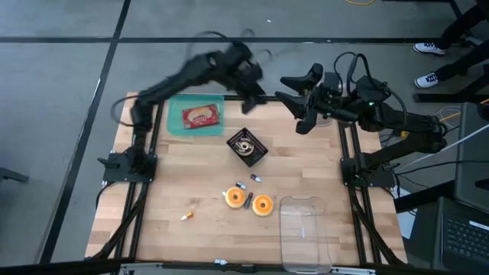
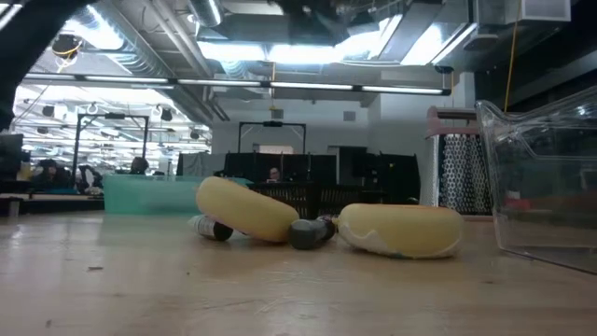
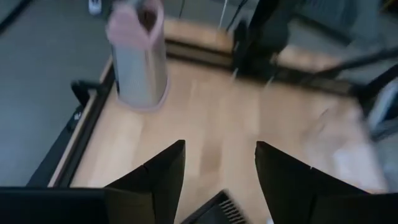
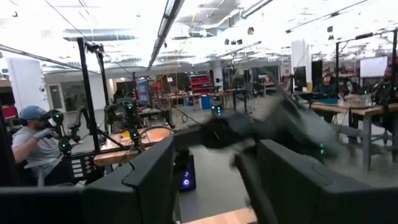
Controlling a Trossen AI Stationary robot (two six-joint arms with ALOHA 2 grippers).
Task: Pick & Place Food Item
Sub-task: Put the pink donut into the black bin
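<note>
A black square dish (image 1: 247,147) sits mid-tabletop; a clear plastic container (image 1: 306,231) stands at the near right edge; a small screw-like bit (image 1: 186,216) lies near the near left edge

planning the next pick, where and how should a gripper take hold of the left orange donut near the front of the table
Grip the orange donut across its outer rim, coming straight down from above: it looks round, though it lies tilted. Keep the fingers clear of the second donut to its right and the small bits around it.
</note>
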